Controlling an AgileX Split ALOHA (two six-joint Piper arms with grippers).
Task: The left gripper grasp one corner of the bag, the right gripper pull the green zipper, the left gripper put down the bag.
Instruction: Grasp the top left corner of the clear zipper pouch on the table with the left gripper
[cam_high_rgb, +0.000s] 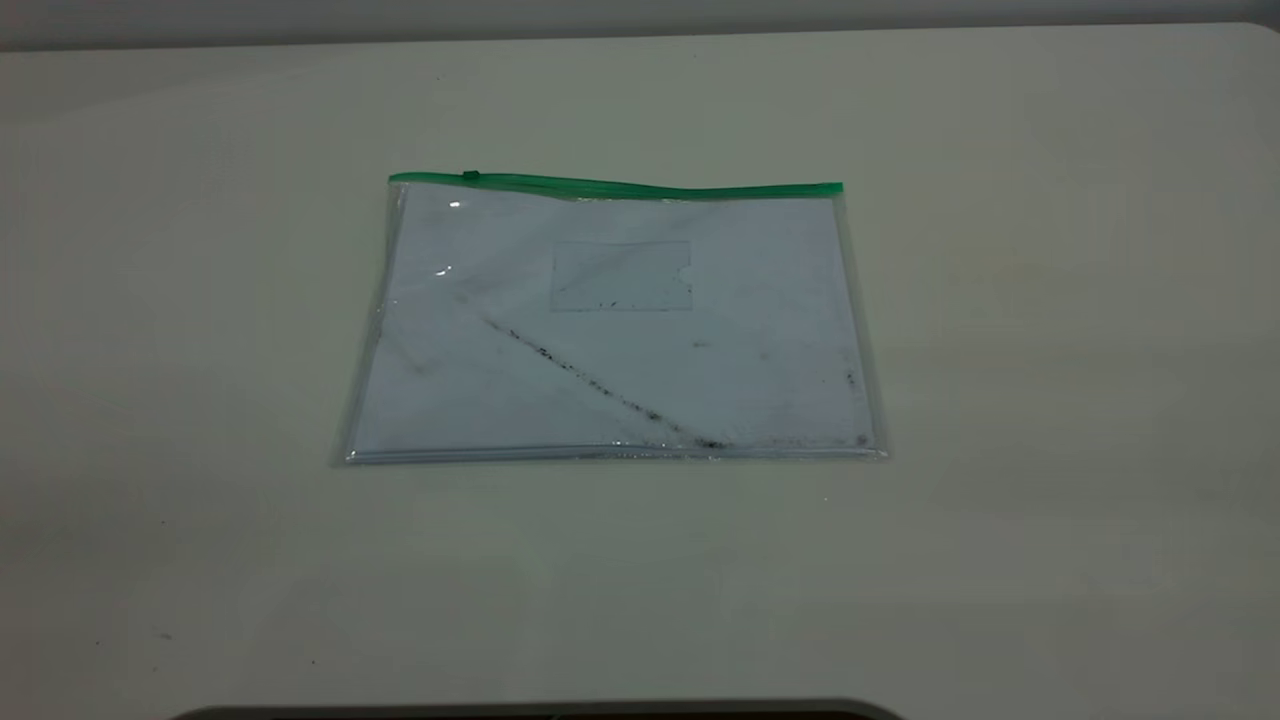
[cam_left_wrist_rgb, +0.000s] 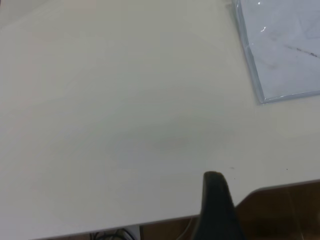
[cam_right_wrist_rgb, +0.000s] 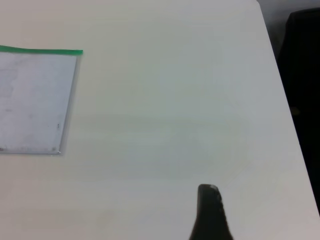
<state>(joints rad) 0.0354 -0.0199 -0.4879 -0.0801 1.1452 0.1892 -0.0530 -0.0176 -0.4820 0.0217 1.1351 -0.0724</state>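
Note:
The bag lies flat in the middle of the white table, clear plastic over white paper with black smudges. The green zipper runs along its far long edge, with the slider tab near the left end. Neither gripper shows in the exterior view. In the left wrist view the left gripper shows only as a black tip near the table's edge, well apart from the bag's corner. In the right wrist view the right gripper shows as a black tip over bare table, far from the bag and the zipper's end.
The table's edge runs just beside the left gripper, with dark floor beyond. In the right wrist view the table's side edge borders a dark shape. A dark rim lies at the table's near edge.

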